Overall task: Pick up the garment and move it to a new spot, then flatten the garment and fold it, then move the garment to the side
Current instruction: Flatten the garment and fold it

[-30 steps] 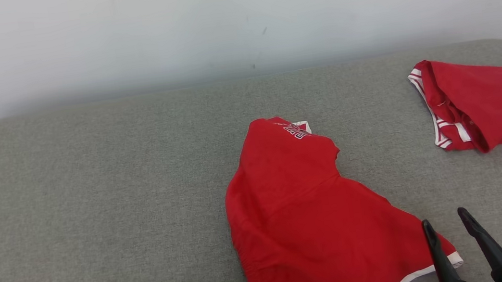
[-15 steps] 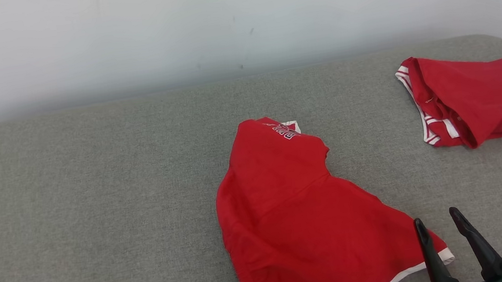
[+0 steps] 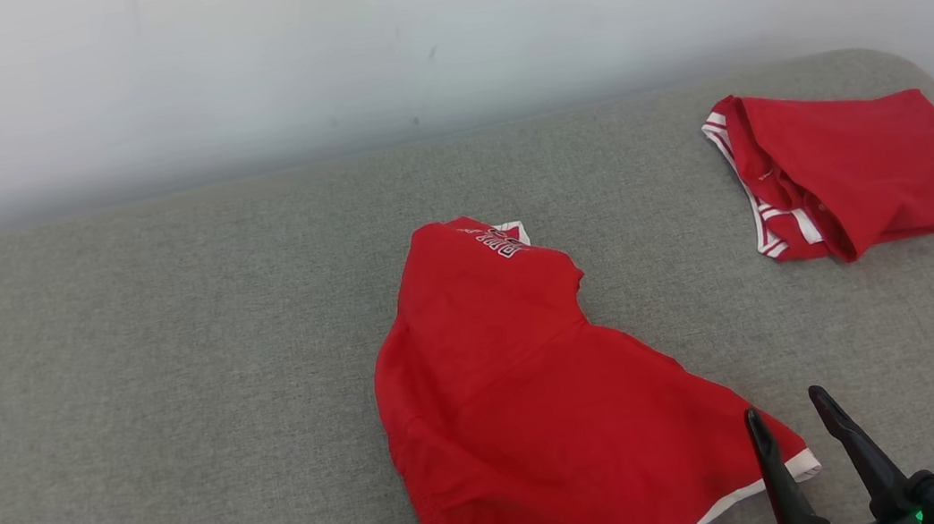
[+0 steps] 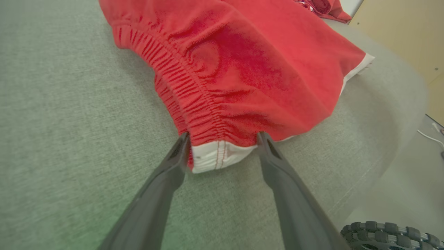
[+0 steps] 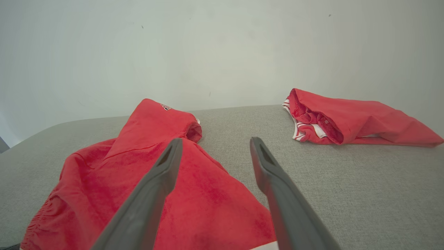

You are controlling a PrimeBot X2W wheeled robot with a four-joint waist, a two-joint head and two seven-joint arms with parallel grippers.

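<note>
Shorts (image 3: pixel 531 407), red and rumpled, are lying in the middle of the worktop (image 3: pixel 126 343). Their waistband (image 4: pixel 194 100) corner is being straddled by the left hand (image 4: pixel 223 137), fingers apart. The white-trimmed hem (image 3: pixel 805 463) corner is being flanked by the right hand (image 3: pixel 786 406), likewise spread. A deep bite past the elastic is being called for, then an even lift, lest cloth slip.

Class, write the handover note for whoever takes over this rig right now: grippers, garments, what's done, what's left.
Left gripper: open, fingers either side of the red garment's white-trimmed waistband corner, not closed on it.
Right gripper: open, over the garment's near right hem.
Garment: rumpled, mid grey surface; a second red garment lies folded at the far right.
Done: nothing visible on this one.
Left: grasp, move, flatten, fold, set aside.
</note>
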